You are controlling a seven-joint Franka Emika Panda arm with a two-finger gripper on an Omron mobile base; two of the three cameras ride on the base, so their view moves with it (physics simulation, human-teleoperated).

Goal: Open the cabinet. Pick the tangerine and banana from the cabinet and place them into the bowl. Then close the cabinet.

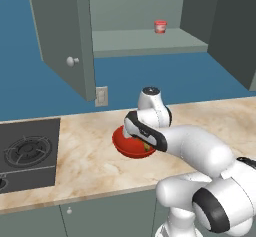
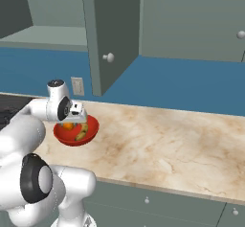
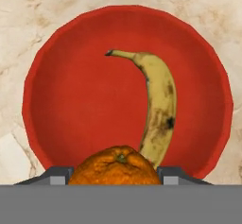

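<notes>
The banana sits in the red bowl (image 3: 56, 76), directly under the gripper (image 3: 113, 176), which holds the tangerine, open cabinet (image 1: 65, 41) up behind.

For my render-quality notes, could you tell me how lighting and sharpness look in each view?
Left base view: flat light, faint shadow under the bowl. Right base view: soft, no glare on the counter. Hand view: sharp; banana and tangerine evenly lit.

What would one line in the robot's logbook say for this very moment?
cabinet: doors open | banana: in bowl | tangerine: in gripper | gripper: over bowl, holding tangerine | left: place tangerine, close cabinet
</notes>
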